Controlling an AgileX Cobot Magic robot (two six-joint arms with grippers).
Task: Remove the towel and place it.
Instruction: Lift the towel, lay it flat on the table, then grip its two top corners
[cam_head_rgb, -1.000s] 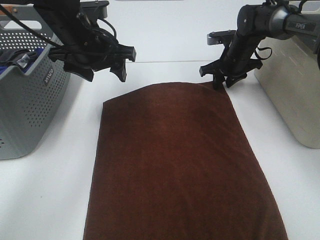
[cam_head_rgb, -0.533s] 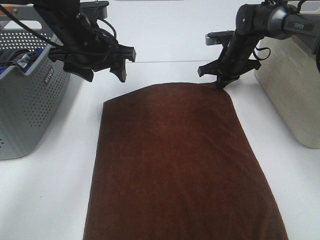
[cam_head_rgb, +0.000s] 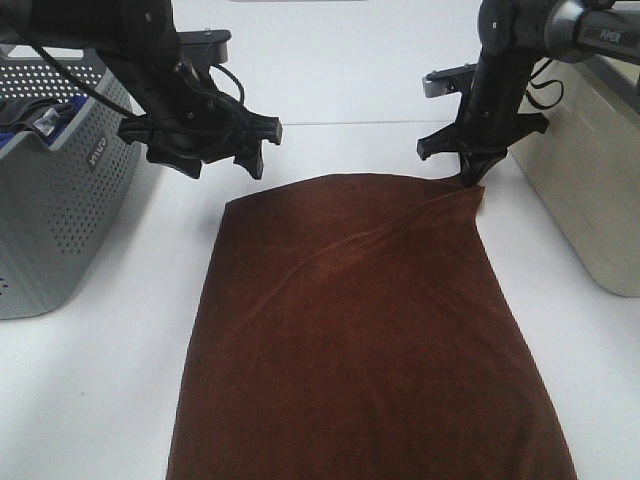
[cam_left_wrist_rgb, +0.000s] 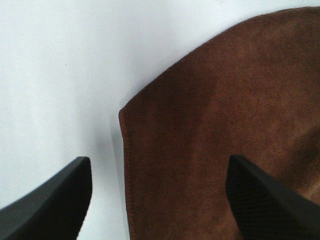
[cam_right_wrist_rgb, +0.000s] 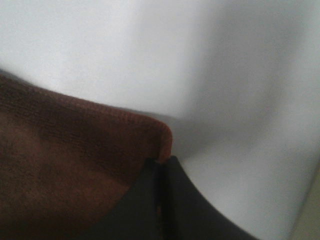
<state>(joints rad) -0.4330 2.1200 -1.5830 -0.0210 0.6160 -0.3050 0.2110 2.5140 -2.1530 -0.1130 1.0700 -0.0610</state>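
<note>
My right pincer (cam_head_rgb: 470, 178) is clamped on the towel (cam_head_rgb: 370, 330) at its far right corner, my left pincer (cam_head_rgb: 222, 160) gapes empty, and lifting it off the tabletop (cam_head_rgb: 100, 380) and placing it remain.

The light is bright and even and seems to come from above. The white table (cam_head_rgb: 100, 400) glows so much it looks washed out. The dark towel (cam_head_rgb: 360, 340) shows only faint folds. Soft grey shadows lie beside its edge. The right wrist view is very close and blurry. In the left wrist view the black fingers (cam_left_wrist_rgb: 50, 200) look fuzzy.
</note>
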